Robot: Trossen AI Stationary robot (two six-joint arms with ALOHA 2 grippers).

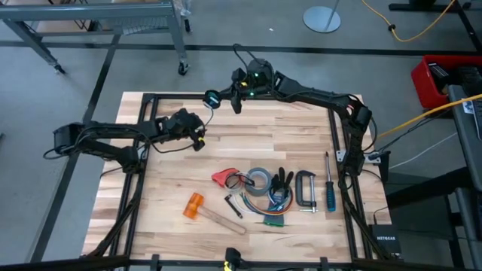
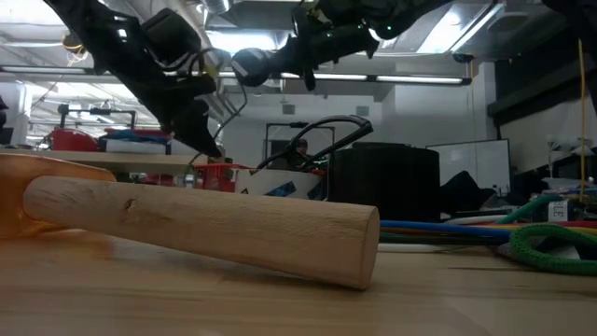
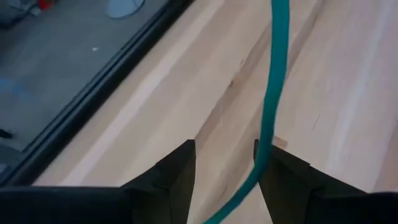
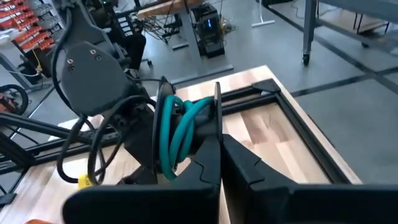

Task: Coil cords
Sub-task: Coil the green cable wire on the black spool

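Nearest me in the low view lies the hammer handle (image 2: 201, 227). Farther up the table (image 1: 301, 143), my left gripper (image 3: 224, 180) hangs with fingers apart, the teal cord (image 3: 272, 106) running between them. My right wrist view shows the right gripper (image 4: 214, 158) pinched on the cord's spool rim at the far edge.

Teal cord's spool rim pinched in the right pincer (image 4: 214, 155), left arm (image 4: 93, 74) just beyond.
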